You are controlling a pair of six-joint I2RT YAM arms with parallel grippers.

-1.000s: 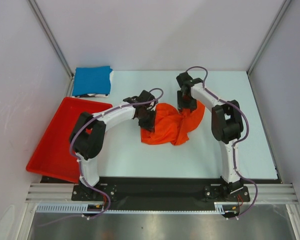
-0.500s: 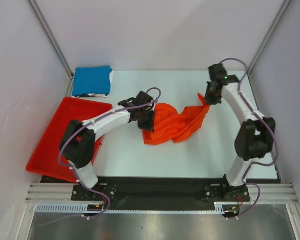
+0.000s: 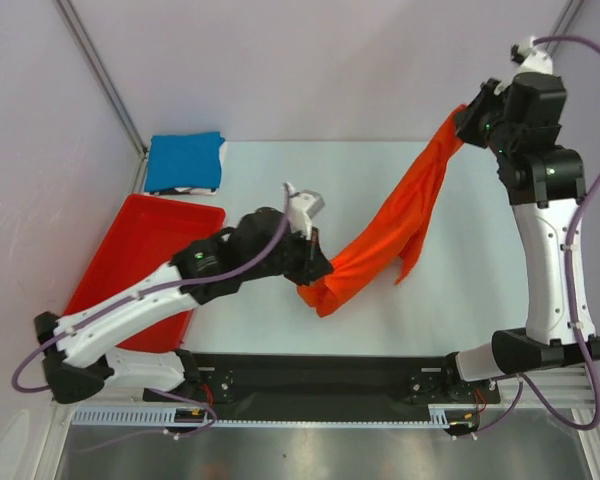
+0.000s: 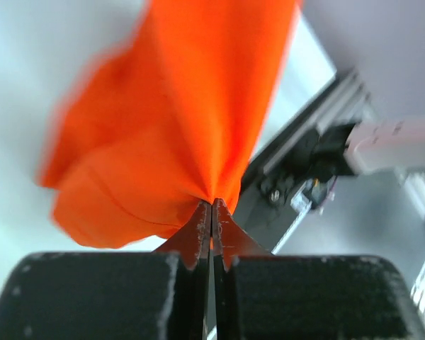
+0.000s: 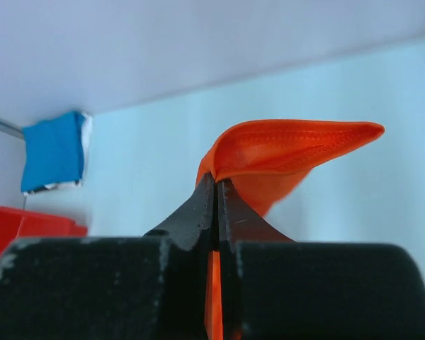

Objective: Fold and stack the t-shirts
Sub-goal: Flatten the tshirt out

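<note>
Nearest the bases, the left gripper (image 3: 315, 268) was found clamped fully shut on a bunched corner of the orange t-shirt (image 3: 390, 225), with no gap between the fingers in its wrist view. Compared with a second ago, this arm had risen well above the table, alongside the red tray (image 3: 170, 204).

The shirt, previously a crumpled heap at mid-table, now hung as a twisted diagonal band between the two grippers, mostly off the surface. One loose flap drooped near its middle.

At the far right, the right gripper (image 3: 467, 118) had risen high above the table. It was likewise closed tight, on a hemmed edge of the cloth.

In the far-left corner lay a folded blue t-shirt (image 3: 185, 160), undisturbed.

Assessment: the garment was being stretched out for flattening. It remained twisted, so no fold had begun, and it would need laying flat before stacking.
</note>
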